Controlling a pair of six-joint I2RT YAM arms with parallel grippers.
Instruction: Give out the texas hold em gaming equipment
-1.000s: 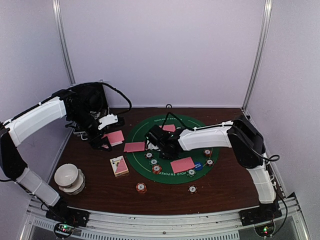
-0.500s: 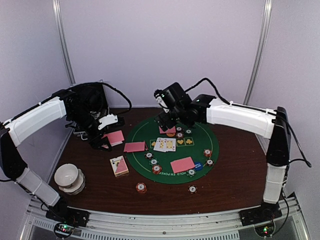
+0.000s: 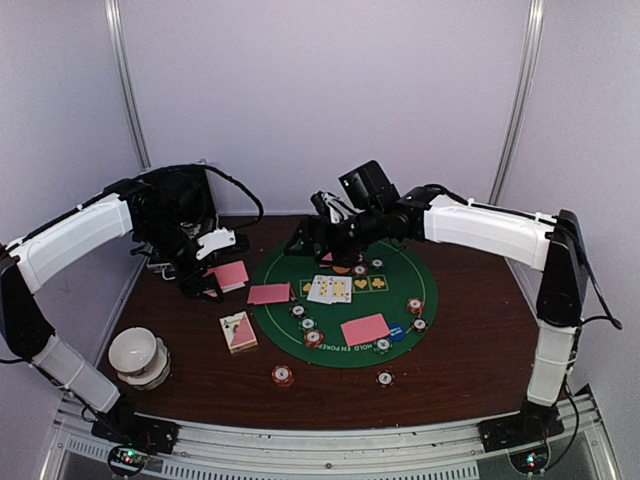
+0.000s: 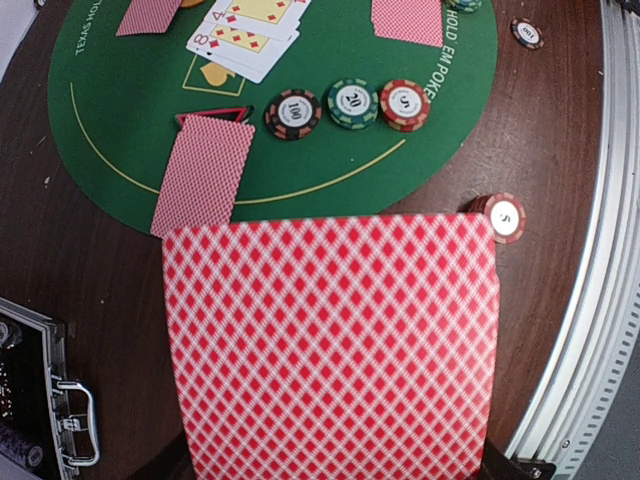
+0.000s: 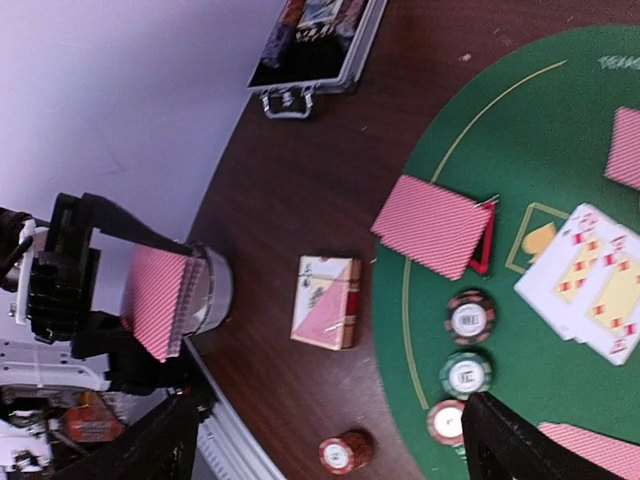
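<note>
My left gripper is shut on a deck of pink-backed cards, held above the table left of the round green mat; the deck hides its fingers. My right gripper hangs open and empty above the mat's back left; in its wrist view nothing lies between the fingers. Face-up cards lie mid-mat. Single pink cards lie at the mat's left edge, its front and its back. Three chips sit in a row front left. A blue button lies near the front card.
A card box lies left of the mat. A small chip stack and one chip sit on the wood near the front. A white bowl stands front left. The black case is back left behind the left arm.
My right arm has lifted off the mat's left middle and swung toward the back, uncovering the face-up cards. The left arm and its deck have not moved.
</note>
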